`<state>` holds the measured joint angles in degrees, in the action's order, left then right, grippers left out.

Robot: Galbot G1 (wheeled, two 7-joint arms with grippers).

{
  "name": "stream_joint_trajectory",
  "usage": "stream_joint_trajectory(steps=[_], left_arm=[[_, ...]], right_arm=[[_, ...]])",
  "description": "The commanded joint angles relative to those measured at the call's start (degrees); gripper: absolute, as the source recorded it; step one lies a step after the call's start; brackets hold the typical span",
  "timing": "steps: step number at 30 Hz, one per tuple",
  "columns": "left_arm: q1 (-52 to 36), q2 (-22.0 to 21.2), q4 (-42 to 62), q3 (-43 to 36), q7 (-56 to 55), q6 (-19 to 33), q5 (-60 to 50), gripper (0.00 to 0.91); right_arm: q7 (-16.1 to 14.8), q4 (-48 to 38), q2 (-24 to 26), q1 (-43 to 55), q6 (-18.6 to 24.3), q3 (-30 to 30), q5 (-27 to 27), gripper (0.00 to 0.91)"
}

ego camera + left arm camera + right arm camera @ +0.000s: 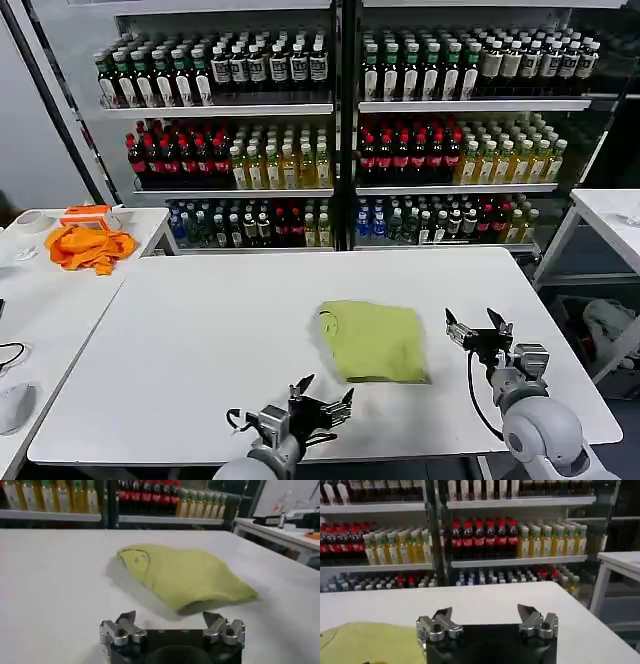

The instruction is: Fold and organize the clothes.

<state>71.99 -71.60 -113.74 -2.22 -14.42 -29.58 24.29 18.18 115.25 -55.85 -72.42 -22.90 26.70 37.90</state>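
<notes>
Head view is showing the yellow-green T-shirt (375, 341) lying folded into a compact rectangle on the white table (200, 340), a little right of the middle. The left gripper (326, 394) is hovering near the table's front edge, just beside the shirt's near left corner, fingers spread and holding nothing. The right gripper (478, 325) is waiting just right of the shirt, also spread and empty. An orange cloth (90, 246) is lying on the side table (30, 290) at the left.
</notes>
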Motion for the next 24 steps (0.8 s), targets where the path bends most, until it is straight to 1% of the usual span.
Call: stream_joint_trajectory(steps=[1,9,17,24], left_arm=[[-5.19,-3.75,5.55,-5.26,-9.94,0.04,-0.61,0.907],[-6.75,-5.55,8.44,-6.23,-15.76,1.99,-5.25,0.907],[-5.87,-4.55,7.63,-4.54,-17.82,3.63,-6.77,0.907],[-4.31,-3.73,3.63,0.16,-17.24,7.42,-6.53,0.907]], right_arm=[[0.10,0.71,0.10,-0.83,0.22,1.01,-0.64,0.907],[0.39,1.01,0.11,-0.83,0.13,1.47,-0.54,0.907],[0.58,0.73,-0.35,-0.38,0.11,1.25,-0.54,0.907],[0.68,0.71,-0.74,-0.28,0.15,1.03,-0.62,0.907]])
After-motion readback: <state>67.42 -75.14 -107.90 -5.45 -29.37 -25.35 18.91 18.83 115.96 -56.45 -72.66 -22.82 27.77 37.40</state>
